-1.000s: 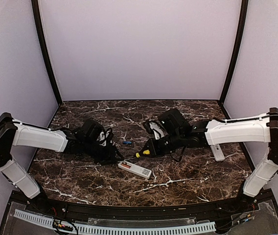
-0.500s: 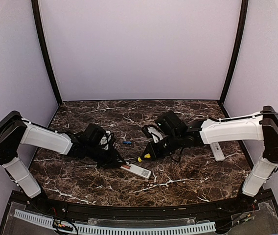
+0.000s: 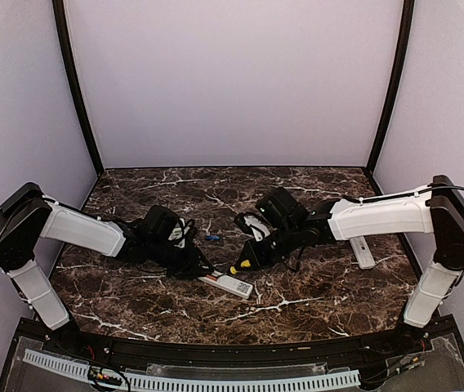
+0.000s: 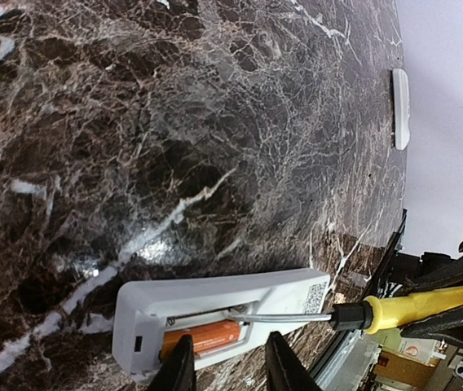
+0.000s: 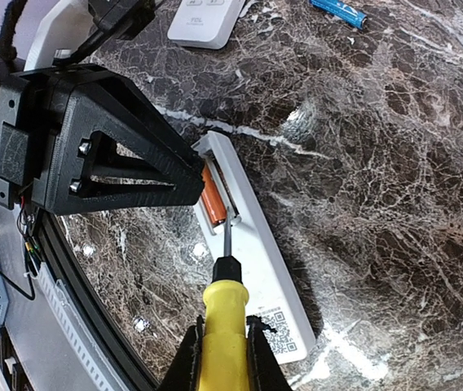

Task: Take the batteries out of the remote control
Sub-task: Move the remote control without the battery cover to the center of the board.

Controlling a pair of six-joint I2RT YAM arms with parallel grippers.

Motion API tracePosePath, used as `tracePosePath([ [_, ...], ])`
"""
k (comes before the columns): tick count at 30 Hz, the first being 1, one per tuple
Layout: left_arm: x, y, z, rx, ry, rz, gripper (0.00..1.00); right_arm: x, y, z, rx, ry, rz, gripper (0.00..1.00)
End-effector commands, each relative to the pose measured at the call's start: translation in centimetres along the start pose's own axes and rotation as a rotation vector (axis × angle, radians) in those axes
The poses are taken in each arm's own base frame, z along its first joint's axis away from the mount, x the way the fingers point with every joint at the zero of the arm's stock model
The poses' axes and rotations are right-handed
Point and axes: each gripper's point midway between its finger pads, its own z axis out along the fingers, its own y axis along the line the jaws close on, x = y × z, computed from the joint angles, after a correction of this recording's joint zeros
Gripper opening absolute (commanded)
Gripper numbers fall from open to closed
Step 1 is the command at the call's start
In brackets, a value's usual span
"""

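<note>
Left wrist: notes left pincer (image 4: pixel 227 366) apart at edge of white rectangular plastic remote control (image 4: pixel 240 292). Finds orange cylindrical battery (image 4: pixel 203 336) seated in open compartment, blue cylindrical battery (image 5: pixel 339 10) out on dark marble bench (image 4: pixel 134 122). Notes right pincer (image 5: pixel 223 360) clamped on yellow-handled screwdriver (image 5: pixel 225 314), tip alongside orange battery. Judges about half done.

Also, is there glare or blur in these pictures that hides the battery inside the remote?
Left wrist view: a bright reflection on the table beside the remote, yet the orange battery is clear; the left gripper's fingers are blurred. Right wrist view: one small glare spot on the marble, battery sharp beside the screwdriver tip. Top external view: even light, remote too small for detail.
</note>
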Motion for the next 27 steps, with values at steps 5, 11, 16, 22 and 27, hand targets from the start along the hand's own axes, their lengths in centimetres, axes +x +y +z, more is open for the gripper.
tracePosePath([
  [5, -0.1, 0.3, -2.1, -0.095, -0.030, 0.059, 0.30, -0.5, 0.5, 1.0, -0.054, 0.015, 0.018, 0.00],
  [11, 1.2, 1.8, -2.6, -0.139, -0.006, 0.023, 0.30, -0.5, 0.9, 1.1, -0.107, 0.031, 0.066, 0.00],
  [16, 1.9, 2.7, -2.1, -0.132, 0.007, -0.014, 0.30, -0.1, 1.1, 1.3, -0.152, 0.050, 0.110, 0.00],
  [22, 1.8, 2.3, -0.8, -0.084, 0.025, -0.026, 0.26, 0.2, 0.8, 1.6, -0.147, 0.071, 0.131, 0.00],
  [27, 1.7, 2.4, -0.7, -0.082, 0.023, -0.020, 0.26, 0.1, 0.2, 1.3, -0.107, 0.060, 0.135, 0.00],
])
